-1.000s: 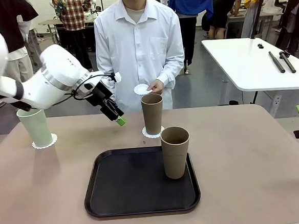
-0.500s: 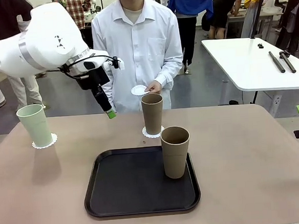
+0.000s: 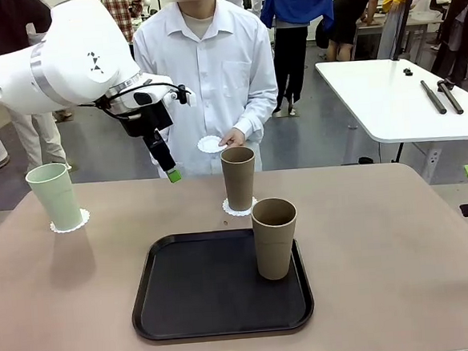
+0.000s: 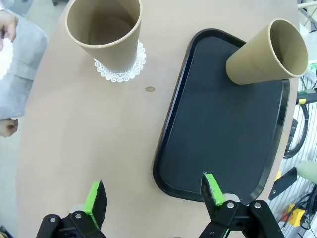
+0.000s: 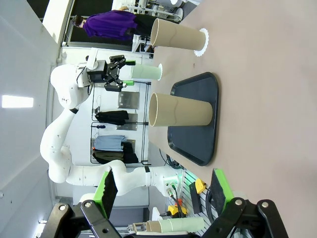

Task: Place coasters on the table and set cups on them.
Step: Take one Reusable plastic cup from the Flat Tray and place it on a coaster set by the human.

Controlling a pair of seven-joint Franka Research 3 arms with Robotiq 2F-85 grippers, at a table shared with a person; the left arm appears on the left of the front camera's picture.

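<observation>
Above the table (image 3: 399, 244), far side, left of centre: left gripper (image 3: 172, 173) jaws spread, empty | right gripper (image 5: 163, 186) spread, empty | mint cup (image 3: 56, 196) on left coaster (image 3: 81, 225) near table's left edge | tan cup (image 3: 238, 177) on centre coaster (image 3: 230, 211), just beyond tray | second tan cup (image 3: 274, 238) upright in black tray (image 3: 194, 299) | third coaster (image 3: 209, 144), apparently single, in person's hand (image 3: 233, 137)

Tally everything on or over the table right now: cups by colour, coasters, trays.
Mint green cup: 1
Tan cups: 2
Coasters: 3
Black tray: 1
Total: 7
</observation>
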